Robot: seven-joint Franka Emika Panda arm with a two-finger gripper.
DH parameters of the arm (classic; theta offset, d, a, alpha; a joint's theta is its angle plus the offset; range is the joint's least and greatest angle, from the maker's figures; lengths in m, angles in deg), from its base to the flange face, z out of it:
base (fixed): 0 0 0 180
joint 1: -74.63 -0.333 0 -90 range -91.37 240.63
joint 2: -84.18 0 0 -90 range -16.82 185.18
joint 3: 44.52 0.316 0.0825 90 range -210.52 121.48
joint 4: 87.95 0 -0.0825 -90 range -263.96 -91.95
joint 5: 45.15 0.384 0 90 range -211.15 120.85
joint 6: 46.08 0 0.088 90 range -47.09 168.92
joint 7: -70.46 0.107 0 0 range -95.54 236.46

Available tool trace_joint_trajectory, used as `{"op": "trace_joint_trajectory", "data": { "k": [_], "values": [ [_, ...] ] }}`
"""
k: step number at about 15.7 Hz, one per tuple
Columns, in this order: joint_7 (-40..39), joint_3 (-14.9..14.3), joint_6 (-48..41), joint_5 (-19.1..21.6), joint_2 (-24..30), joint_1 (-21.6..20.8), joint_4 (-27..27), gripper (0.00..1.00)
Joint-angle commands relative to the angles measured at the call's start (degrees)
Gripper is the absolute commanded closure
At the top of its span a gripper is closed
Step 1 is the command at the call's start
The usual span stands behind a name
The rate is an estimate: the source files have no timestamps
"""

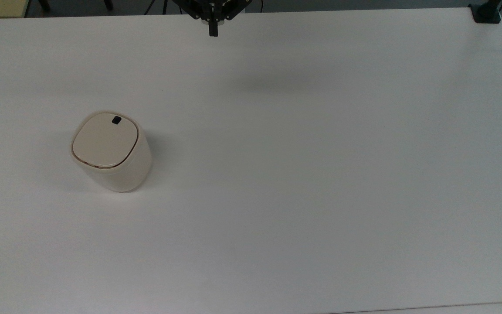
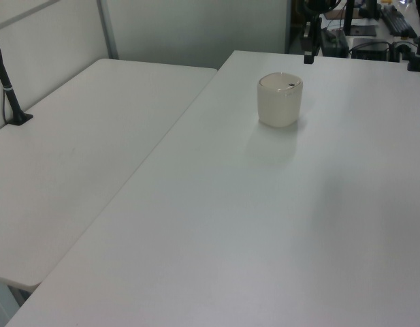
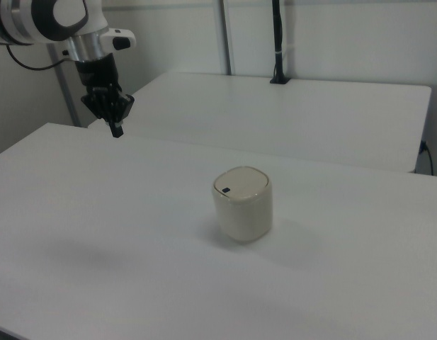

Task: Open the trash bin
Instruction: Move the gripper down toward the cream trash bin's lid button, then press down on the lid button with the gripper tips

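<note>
Top view is showing the trash bin (image 1: 111, 151) standing upright in the left half of the frame on a plain white desk (image 1: 303, 174), with its flat lid (image 1: 105, 140) lying down flush inside the thin gold rim line. Nothing of the inside is showing, so the bin is sitting fully closed and the job is not yet done. The small black button (image 1: 116, 120) is sitting at the lid's upper edge, toward the top of the frame, and nothing is touching it.

At the top centre of the frame, the gripper (image 1: 212, 31) is hanging above the desk's far edge, well apart from the bin, with its jaws pressed together into a single dark tip and holding nothing. In the right view the same gripper (image 3: 117, 130) is hovering in the upper left, pointing straight down off the white arm (image 3: 55, 18), while the bin (image 3: 243, 204) is sitting near the middle of the frame, its button facing the frame's left. The left view is placing the bin (image 2: 280, 100) in the upper middle, with the dark gripper tip (image 2: 308, 58) just beyond it at the top edge.

As I judge it, everything is remaining: the arm is needing to travel across to the bin, come down over the button, press it, and let the lid spring up.
</note>
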Motion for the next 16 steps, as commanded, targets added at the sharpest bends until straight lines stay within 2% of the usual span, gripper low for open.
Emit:
{"op": "trace_joint_trajectory", "data": {
  "k": [1, 7, 10, 16],
  "values": [
    [0.8, -0.3, 0.7, 0.6, -0.4, 1.8, -1.0, 1.0],
    [10.2, -0.3, 10.8, 0.6, -5.1, 9.1, -1.0, 1.0],
    [11.2, -0.3, 14.3, 0.5, -8.0, 14.1, -1.0, 1.0],
    [11.1, -0.5, 19.2, -0.5, -12.1, 16.8, -1.0, 1.0]
  ]
}}
